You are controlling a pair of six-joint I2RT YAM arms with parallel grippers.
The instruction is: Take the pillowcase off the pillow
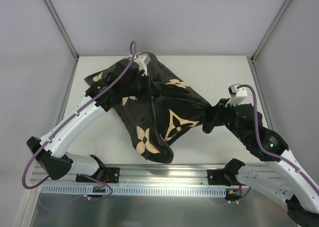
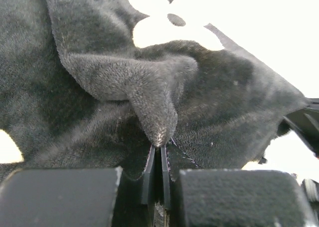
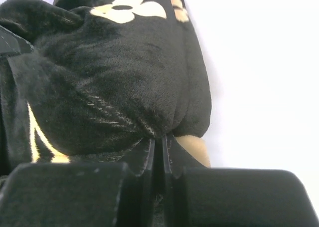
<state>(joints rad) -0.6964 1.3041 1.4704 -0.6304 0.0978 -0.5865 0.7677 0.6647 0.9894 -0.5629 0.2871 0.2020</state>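
The black plush pillowcase [image 1: 154, 107] with tan flower and star motifs hangs bunched over the middle of the table. No pillow is inside it. My left gripper [image 1: 145, 72] is at the cover's far side, shut on a pinched fold of the black fabric [image 2: 158, 122]. My right gripper [image 1: 212, 119] is at the cover's right end, shut on a gathered bunch of the black fabric [image 3: 149, 112]. The cover is stretched between the two grippers.
The cream table top [image 1: 219, 77] is ringed by grey walls with metal posts [image 1: 59, 22] at the back corners. A metal rail [image 1: 164, 174] runs along the near edge with both arm bases on it.
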